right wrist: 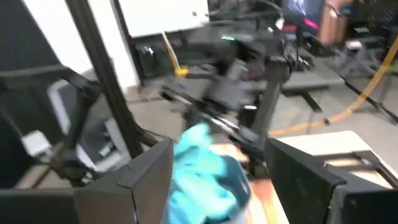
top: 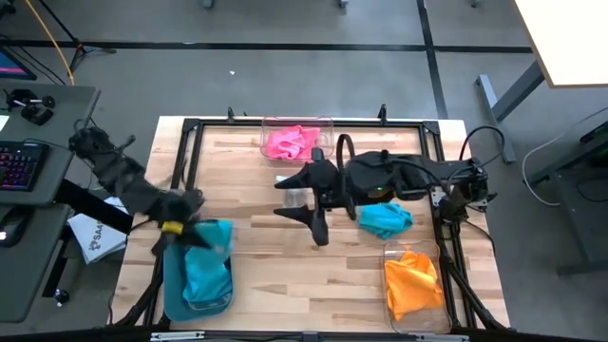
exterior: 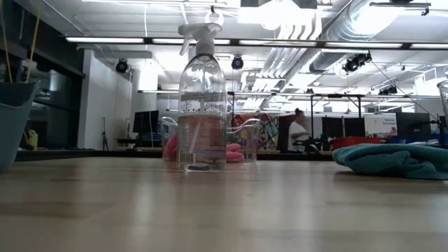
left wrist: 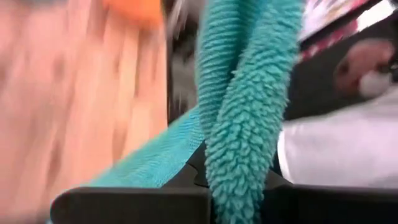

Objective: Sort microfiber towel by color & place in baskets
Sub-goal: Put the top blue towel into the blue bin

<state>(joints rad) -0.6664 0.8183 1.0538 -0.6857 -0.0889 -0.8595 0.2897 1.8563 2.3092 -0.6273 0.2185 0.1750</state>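
My left gripper (top: 183, 233) is at the table's near left, over the teal basket (top: 171, 290), shut on a teal-blue towel (top: 218, 237). More teal cloth (top: 204, 280) lies inside that basket. My right gripper (top: 285, 198) hovers open above the table's middle and holds nothing; its wrist view (right wrist: 217, 186) looks toward the teal basket. Another teal towel (top: 385, 220) lies on the table right of it. A pink towel (top: 293, 142) lies in the far clear basket (top: 328, 123). An orange towel (top: 411, 285) fills the near right clear basket (top: 391, 252). My left gripper pinches a bunched fold of the teal-blue towel (left wrist: 239, 155) between its two fingers, more than one layer. The cloth stands out ahead of the fingers in two thick lobes (left wrist: 249, 74). It is lifted clear of the table, above the teal basket.
A clear spray bottle (exterior: 203, 98) stands upright at the table's middle, in front of the pink towel's basket. A black frame rail (top: 190, 142) runs around the table. A desk with a keyboard (top: 19, 166) stands off the left side. A person (exterior: 299, 131) is far back in the room.
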